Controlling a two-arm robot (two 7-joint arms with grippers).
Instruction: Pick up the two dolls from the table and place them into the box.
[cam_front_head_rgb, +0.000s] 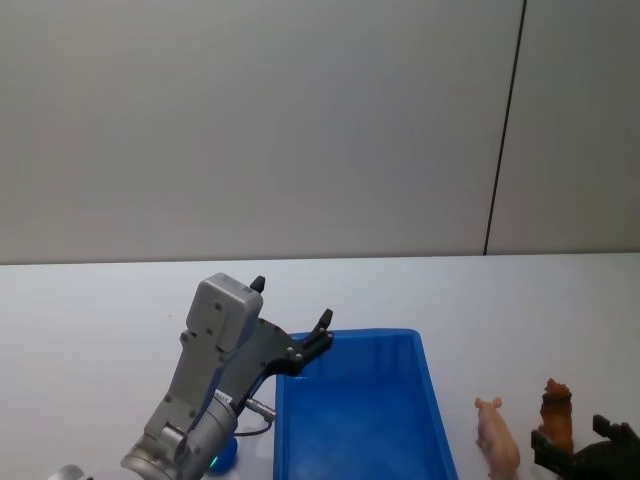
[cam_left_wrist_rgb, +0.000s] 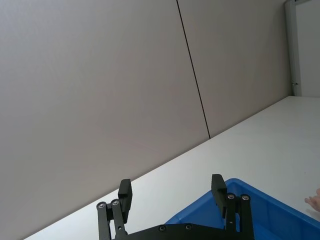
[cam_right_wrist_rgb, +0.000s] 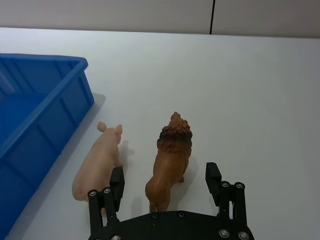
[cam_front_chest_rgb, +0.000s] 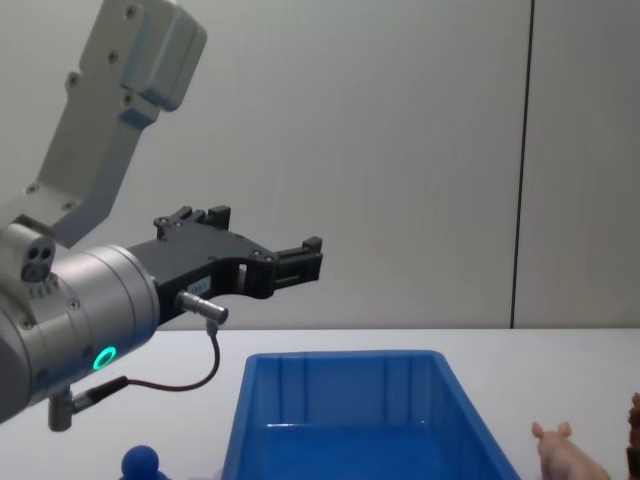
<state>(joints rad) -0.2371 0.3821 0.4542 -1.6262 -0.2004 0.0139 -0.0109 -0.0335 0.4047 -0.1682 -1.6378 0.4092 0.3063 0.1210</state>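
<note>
The black two-fingered right claw (cam_right_wrist_rgb: 165, 181) is wide open and holds nothing. It hangs low over the white tabletop (cam_right_wrist_rgb: 260, 85), with the back end of the small reddish-brown toy lion (cam_right_wrist_rgb: 170, 155) between its two fingers. The lion stands up on its legs. The small pale pink toy pig (cam_right_wrist_rgb: 97, 162) stands just beside it, on the side nearer the big bright blue plastic box (cam_right_wrist_rgb: 50, 125). One claw finger (cam_right_wrist_rgb: 117, 184) sits right by the pig's back end. I think that is where things could go wrong. If the claw shuts from here, that finger may knock the pig over, or pinch a bit of the pig along with the lion. The claw is only around the lion's back part, so the lion may tip or slip out when lifted. A low carry could also bump the box wall. Both dolls are on the tabletop, outside the box. The black left claw (cam_front_head_rgb: 292, 300) is open and empty too, up in the air by the far left corner of the box.
</note>
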